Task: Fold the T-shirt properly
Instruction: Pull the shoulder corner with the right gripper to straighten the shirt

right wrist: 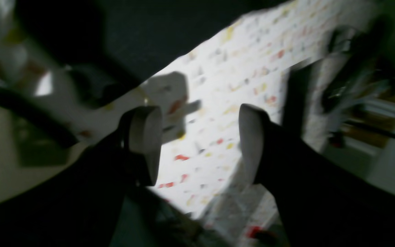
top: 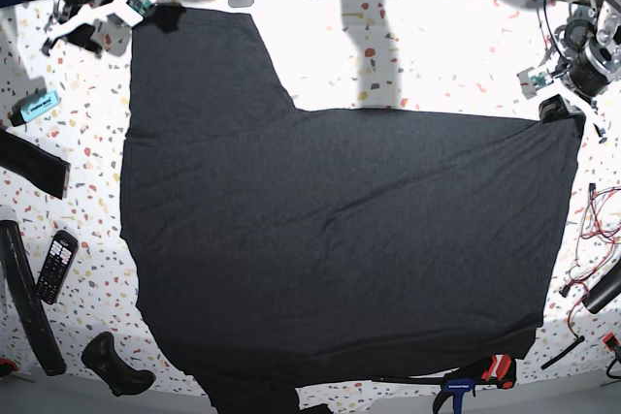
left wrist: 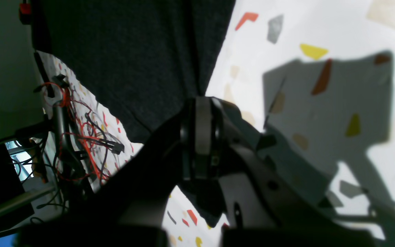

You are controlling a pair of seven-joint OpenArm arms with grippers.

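Observation:
The T-shirt point(top: 340, 230) lies spread flat on the speckled white table point(top: 437, 46), dark side up, no print showing. My left gripper point(top: 563, 107) is at the shirt's far right corner. In the left wrist view its fingers point(left wrist: 201, 130) are shut on a pinch of the dark T-shirt point(left wrist: 142, 61). My right gripper point(top: 92, 26) hovers just off the shirt's top left corner. In the blurred right wrist view the right gripper point(right wrist: 197, 144) is open and empty, its pads point(right wrist: 146, 144) above bare table, with the T-shirt point(right wrist: 156, 31) beyond them.
On the left of the table lie a blue marker point(top: 34, 107), a remote point(top: 55, 264), black straps point(top: 29, 164) and a black grip point(top: 114, 366). A blue and red clamp point(top: 475, 380) sits at the front edge. Red and black wires point(top: 597, 230) hang at the right edge.

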